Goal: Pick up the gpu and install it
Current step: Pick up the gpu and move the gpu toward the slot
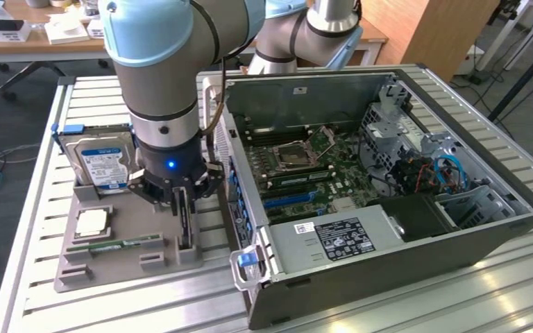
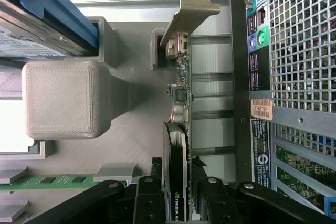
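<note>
Gripper [image 1: 185, 202] points straight down at left-centre of the exterior view, over the grey parts tray [image 1: 146, 267]; fingers apart, one on each side of the gpu [image 1: 185, 225], close to its faces with thin gaps visible in the wrist view, so not clamped. Gpu stands on its long edge in a slot of the tray, on the tray's side nearest the computer case, its lower part seated between grey posts. Wrist view: gripper [image 2: 177, 169] straddles the card's black fan shroud; gpu [image 2: 181, 90] runs away from the camera, silver bracket [image 2: 191, 9] at the far end against a grey post. Exterior view, scanned from the left: slatted metal table [image 1: 35, 208]; hard drive [image 1: 105, 163] with blue-white label, upright in the tray's upper-left holder; below it a processor [image 1: 92, 222] flat in a square recess; green memory stick [image 1: 109, 245] lying in a slot toward lower left; arm [image 1: 155, 69], grey with light-blue caps, spanning from the top edge down to the tray, blue light lit at the wrist. Just right of the tray: computer case [image 1: 387, 277], open side up, across centre and right; motherboard [image 1: 294, 159] inside, blue slots on the tray side; labelled power supply [image 1: 336, 236] at lower centre; blue cables at right. Wrist view also has the case's perforated rear panel [image 2: 302, 40] just beside the card
</note>
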